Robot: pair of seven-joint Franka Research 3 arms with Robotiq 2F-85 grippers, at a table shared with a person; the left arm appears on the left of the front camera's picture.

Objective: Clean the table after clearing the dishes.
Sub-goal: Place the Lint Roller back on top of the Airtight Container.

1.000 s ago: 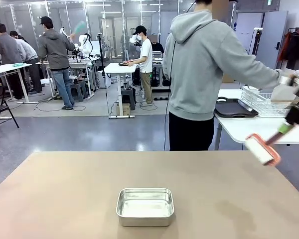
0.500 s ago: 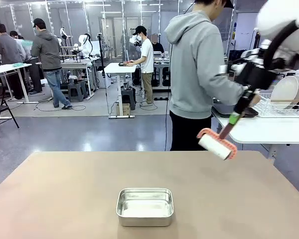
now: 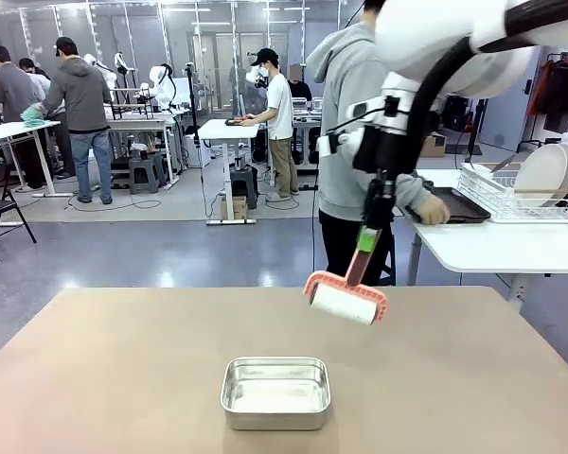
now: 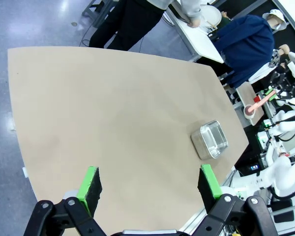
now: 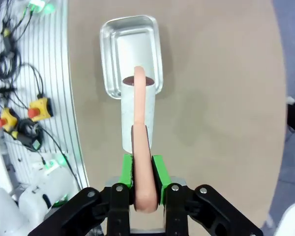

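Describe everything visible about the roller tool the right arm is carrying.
The lint roller has a white cylindrical roll in a salmon-pink frame, with a long pink handle. The right gripper is shut on the handle, green pads pressing both sides. In the front view it hangs tilted in the air above the table, apart from it, beyond the steel pan. Nothing else touches it.

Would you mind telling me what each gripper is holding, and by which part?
The right gripper holds the lint roller by its handle; the left gripper holds nothing.
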